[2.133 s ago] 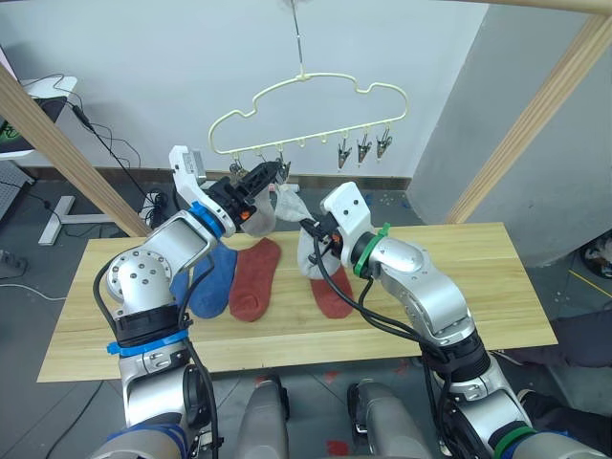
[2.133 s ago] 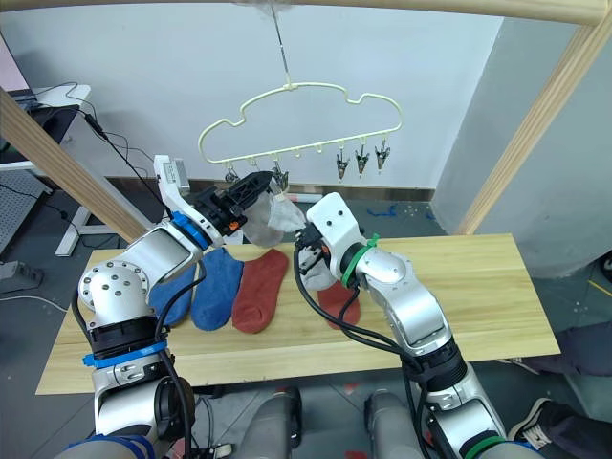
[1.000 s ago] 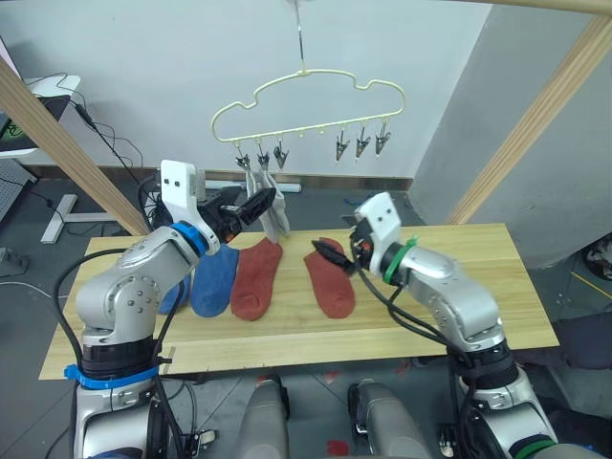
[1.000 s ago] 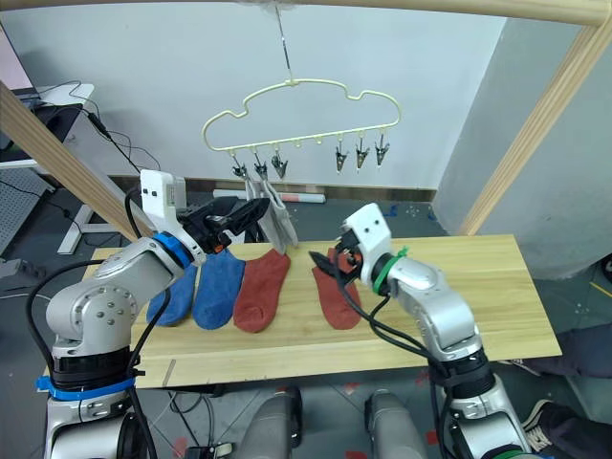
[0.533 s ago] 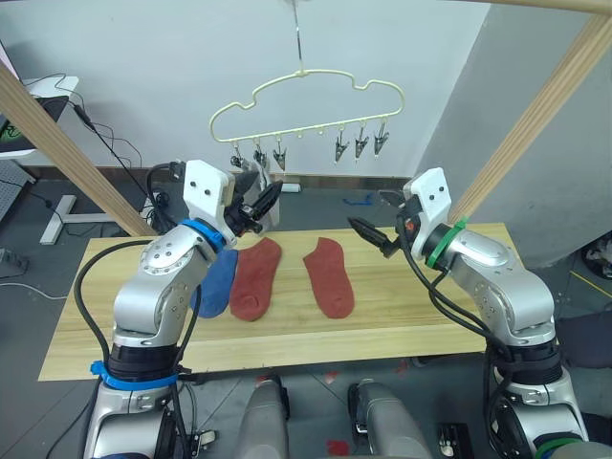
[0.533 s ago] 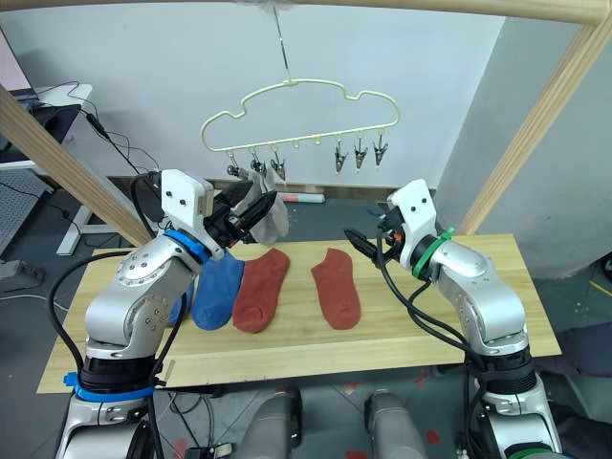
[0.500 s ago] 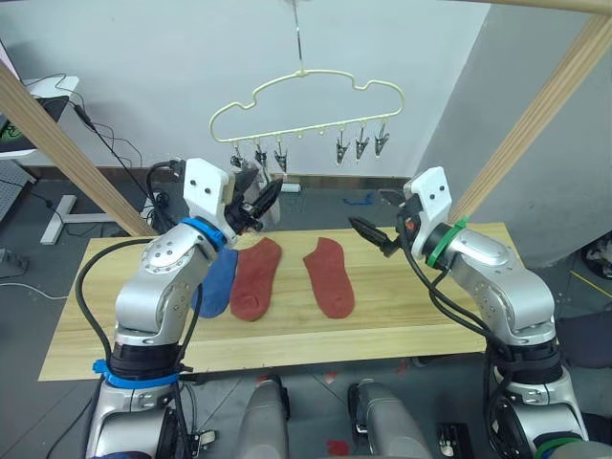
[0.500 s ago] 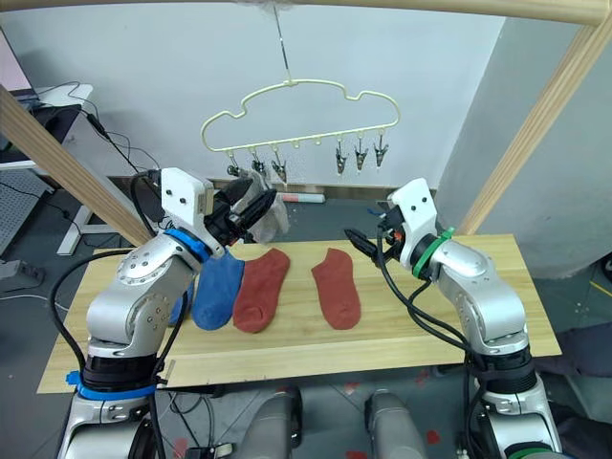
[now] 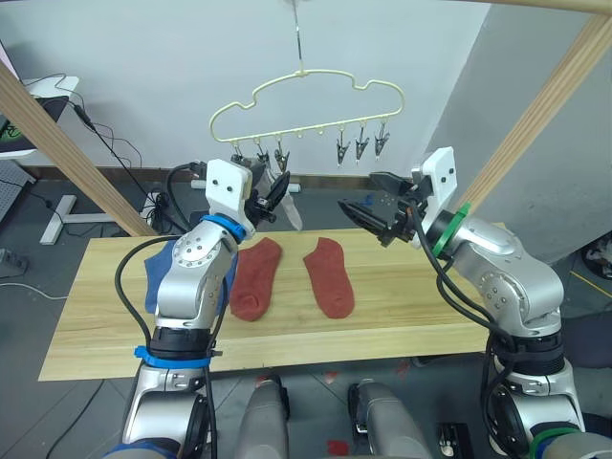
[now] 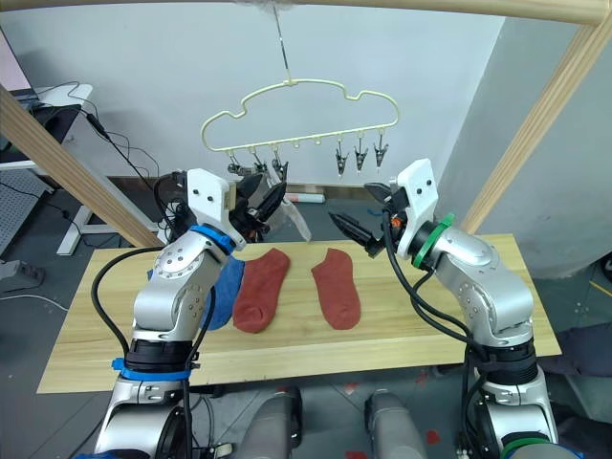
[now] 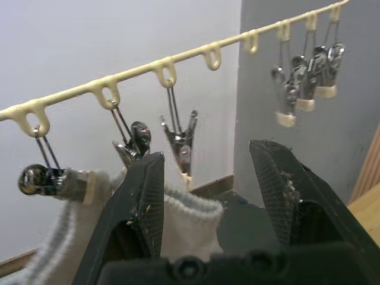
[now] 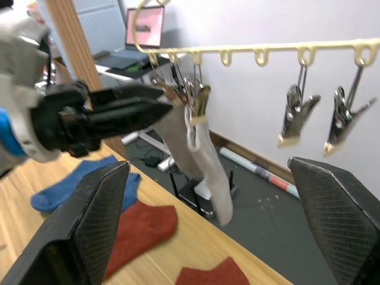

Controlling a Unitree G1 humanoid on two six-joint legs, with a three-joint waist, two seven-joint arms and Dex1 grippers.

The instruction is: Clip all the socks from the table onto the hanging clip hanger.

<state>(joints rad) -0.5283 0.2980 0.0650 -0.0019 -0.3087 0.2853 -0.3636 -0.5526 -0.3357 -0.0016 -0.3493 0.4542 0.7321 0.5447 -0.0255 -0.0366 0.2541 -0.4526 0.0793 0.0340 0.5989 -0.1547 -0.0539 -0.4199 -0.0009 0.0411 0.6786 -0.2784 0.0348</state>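
On the long desk of light wood planks [image 9: 402, 316], two rust-red ankle socks [image 9: 328, 277] lie flat near the middle, side by side but apart, toes toward the near edge. Toward the left end, blue ankle socks [image 9: 153, 275] lie partly behind my left arm; I cannot tell whether one or two are there.

My left claw [image 10: 268, 203] is raised above the far edge of the desk, black fingers [image 11: 139, 202] spread apart and holding nothing, tips just below the clip row. My right claw [image 9: 366, 215] is raised over the far edge too, right of centre, pointing toward the left claw. Its fingers [image 12: 338, 219] stand wide apart, empty.

Beyond and above both claws hangs the pale-cream wire clip hanger with its wavy cloud-shaped top [image 9: 306, 100], its metal hook [image 9: 297, 33] running up toward the round wooden pole [image 10: 382, 8]. Six small grey metal clips [image 9: 360, 145] hang in a row: three bunched at the left end, three at the right end, with bare loops between.

Light grey sock fabric [image 12: 199, 154] hangs from the left group of clips, drooping down past the far edge of the desk. In the left wrist view, one clip [image 11: 38, 178] bites a grey cuff; the clip next to it sits against the same fabric, grip unclear. The third clip [image 11: 180, 142] hangs just above the cuff. The three right-hand clips are bare.
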